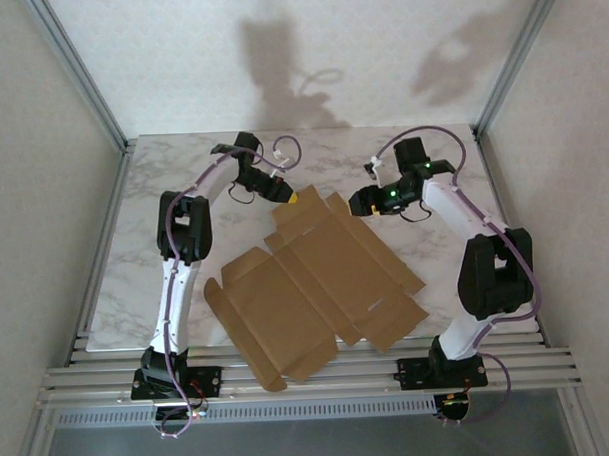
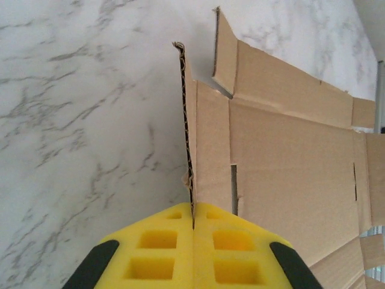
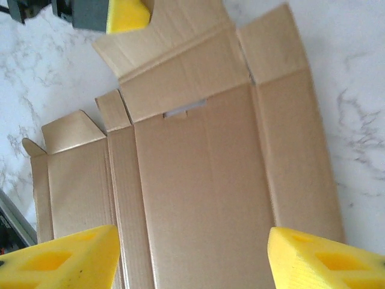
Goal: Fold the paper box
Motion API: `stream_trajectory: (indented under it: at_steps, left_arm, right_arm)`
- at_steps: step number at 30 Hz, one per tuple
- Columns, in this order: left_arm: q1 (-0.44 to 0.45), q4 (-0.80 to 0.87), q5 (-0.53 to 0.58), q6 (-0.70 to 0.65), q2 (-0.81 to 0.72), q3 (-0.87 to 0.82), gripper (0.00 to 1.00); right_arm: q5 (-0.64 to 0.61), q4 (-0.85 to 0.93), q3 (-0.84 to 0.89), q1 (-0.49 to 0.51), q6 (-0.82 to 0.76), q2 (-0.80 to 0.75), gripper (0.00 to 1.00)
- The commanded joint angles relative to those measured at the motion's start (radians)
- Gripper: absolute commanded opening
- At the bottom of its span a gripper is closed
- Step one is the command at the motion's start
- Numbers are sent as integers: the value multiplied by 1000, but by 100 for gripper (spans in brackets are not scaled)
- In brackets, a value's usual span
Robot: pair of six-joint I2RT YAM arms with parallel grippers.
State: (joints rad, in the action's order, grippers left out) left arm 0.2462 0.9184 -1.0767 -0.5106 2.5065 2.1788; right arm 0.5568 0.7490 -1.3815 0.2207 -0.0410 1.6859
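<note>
The left claw [image 1: 291,196] reaches in from the far left of the marble bench [image 1: 183,192] and is clenched on the far flap of the paper box [image 1: 317,288]. The left wrist camera gives the detail the overhead view lacks: the yellow fingers [image 2: 162,247] are pressed together on the cardboard's edge, seen end-on as a thin dark line rising from the left claw [image 2: 193,223], with that flap lifted off the bench [image 2: 90,120] while the rest of the paper box [image 2: 289,156] spreads away to the right. From above, the box lies as an unfolded brown sheet between the two arms, creases, slots and side tabs showing, its near corner reaching past the bench edge over the metal frame rails [image 1: 310,373]. To the right, the right claw [image 1: 360,202] hangs just beside the sheet's far right flap. Its wrist camera shows it released, the right claw [image 3: 192,253] with yellow fingertips [image 3: 66,259] spread wide above the paper box [image 3: 204,180], and across the sheet the left claw [image 3: 123,15] at the raised flap, with the marble bench [image 3: 355,90] bare alongside.
</note>
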Motion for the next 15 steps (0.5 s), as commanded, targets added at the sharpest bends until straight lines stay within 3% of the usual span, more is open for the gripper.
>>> stream_trajectory:
  at_steps: [1, 7, 15]
  left_arm:
    - [-4, 100, -125, -144, -105, 33, 2]
    - [-29, 210, -198, -277, -142, 60, 3]
    - [-56, 280, -268, -367, -153, 80, 4]
  right_arm:
    - [45, 61, -59, -42, -49, -49, 69]
    - [97, 94, -83, -105, -75, -56, 77]
    - [217, 58, -12, -111, -58, -32, 80]
